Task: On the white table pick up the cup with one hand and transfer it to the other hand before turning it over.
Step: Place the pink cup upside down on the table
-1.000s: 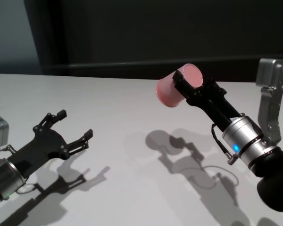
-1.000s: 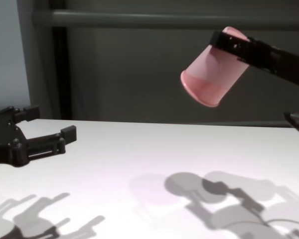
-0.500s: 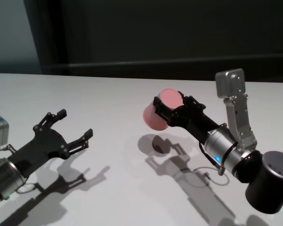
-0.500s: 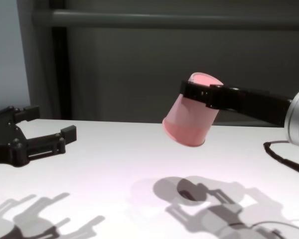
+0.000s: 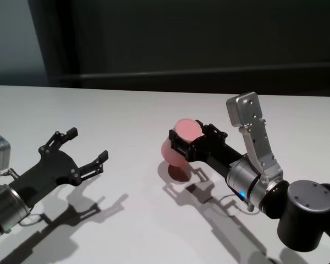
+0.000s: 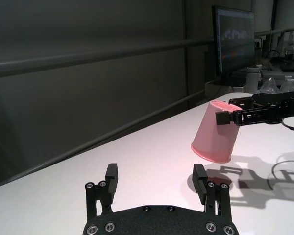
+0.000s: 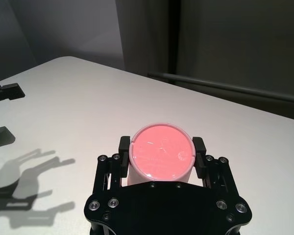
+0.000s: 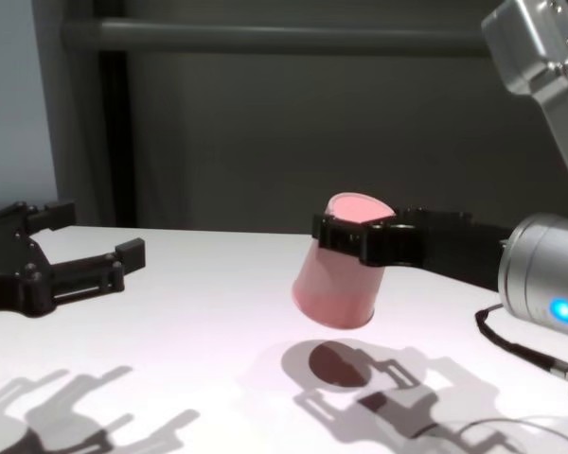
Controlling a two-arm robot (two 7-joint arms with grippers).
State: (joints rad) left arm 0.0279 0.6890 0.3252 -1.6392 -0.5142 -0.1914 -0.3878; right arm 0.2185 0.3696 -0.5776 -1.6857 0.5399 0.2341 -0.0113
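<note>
The salmon-pink cup (image 5: 182,131) is held upside down, base up and rim down, slightly tilted. It hangs a little above the white table (image 5: 126,113), with its shadow beneath it. My right gripper (image 5: 190,142) is shut on the cup's upper part near the base. The grip shows in the right wrist view (image 7: 161,143), with the cup (image 7: 161,157) between both fingers, and in the chest view (image 8: 364,238). My left gripper (image 5: 88,144) is open and empty, low over the table at the left, well apart from the cup (image 6: 213,137).
The white table (image 8: 199,312) stretches wide around both arms. A dark wall and a rail stand behind its far edge. A monitor (image 6: 232,41) and bottles stand far off in the left wrist view.
My right gripper has come down and toward the table's middle with the cup, turning it from a steeper tilt to nearly straight rim down. The left arm has not moved.
</note>
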